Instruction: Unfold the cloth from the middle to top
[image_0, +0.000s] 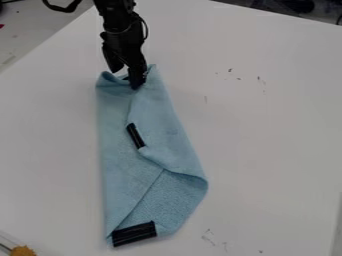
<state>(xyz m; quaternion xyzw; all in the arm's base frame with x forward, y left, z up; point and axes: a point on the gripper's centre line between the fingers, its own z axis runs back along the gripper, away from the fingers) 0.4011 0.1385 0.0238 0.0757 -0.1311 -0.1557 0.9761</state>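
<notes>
I have the light blue cloth (119, 150) lying lengthwise on the white table (267, 135), and I take it as my landmark. My gripper (131, 79) hangs down at the cloth's far end, with its lower part against the fabric. I cannot tell from here whether it is open, closed or gripping the cloth. The far end rises into small peaks on both sides of the gripper, with a dip between them. Along the cloth's right side I see a folded layer running down from the far end, its inner edge slanting across the middle. One black strip (135, 136) lies on the cloth near its middle, at that slanting edge. Nearer to me, a rougher-textured part shows on the right, and a diagonal line runs down to the cloth's near left corner. A second, wider black strip (134, 233) lies across the cloth's near end. To the left of the cloth's near left corner, apart from it, I see part of an orange-yellow thing (23, 250). To the cloth's right, small dark marks (261, 80) dot the table
</notes>
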